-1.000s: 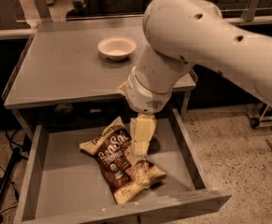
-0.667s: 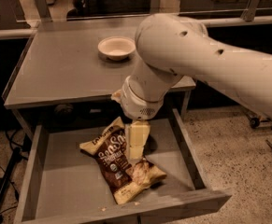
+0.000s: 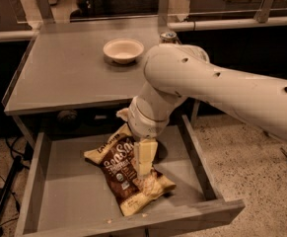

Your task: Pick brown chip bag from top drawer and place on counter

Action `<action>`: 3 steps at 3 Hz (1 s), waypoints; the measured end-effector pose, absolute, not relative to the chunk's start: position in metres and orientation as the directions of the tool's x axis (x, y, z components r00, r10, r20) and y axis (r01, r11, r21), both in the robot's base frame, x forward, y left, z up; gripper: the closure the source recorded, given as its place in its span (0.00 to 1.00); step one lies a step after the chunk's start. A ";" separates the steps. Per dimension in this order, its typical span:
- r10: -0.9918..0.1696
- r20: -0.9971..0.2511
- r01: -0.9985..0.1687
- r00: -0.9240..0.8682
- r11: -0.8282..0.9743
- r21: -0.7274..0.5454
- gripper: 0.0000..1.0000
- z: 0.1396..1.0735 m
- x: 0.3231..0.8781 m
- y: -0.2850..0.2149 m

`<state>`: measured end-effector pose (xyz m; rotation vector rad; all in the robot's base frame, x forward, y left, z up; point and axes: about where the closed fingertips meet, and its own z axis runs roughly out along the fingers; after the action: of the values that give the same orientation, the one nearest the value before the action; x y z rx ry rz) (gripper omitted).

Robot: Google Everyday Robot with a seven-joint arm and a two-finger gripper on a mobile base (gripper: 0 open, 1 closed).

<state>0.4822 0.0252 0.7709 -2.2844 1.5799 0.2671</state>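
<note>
The brown chip bag (image 3: 124, 171) lies flat in the open top drawer (image 3: 64, 191), slanting from upper left to lower right, with pale yellow ends and white lettering. My gripper (image 3: 144, 169) points down at a tilt from the white arm, its pale finger over the middle right of the bag, at or just above its surface. The counter (image 3: 64, 73) is the grey table top above the drawer.
A pale bowl (image 3: 123, 50) sits at the back middle of the counter. A can top (image 3: 168, 35) shows behind my arm at the counter's back right. A thick front board (image 3: 182, 223) closes the drawer's near side. Speckled floor lies to the right.
My arm has lowered, bringing the gripper down onto the middle of the bag. The bag has not moved.
</note>
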 end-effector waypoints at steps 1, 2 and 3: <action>-0.856 -0.363 -0.929 0.368 -0.326 -0.176 0.00 0.736 0.488 0.022; -0.850 -0.379 -0.930 0.366 -0.323 -0.173 0.00 0.715 0.493 0.022; -0.836 -0.415 -0.933 0.359 -0.323 -0.158 0.00 0.692 0.496 0.027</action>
<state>0.4956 0.0273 0.6915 -2.2596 1.5508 0.3648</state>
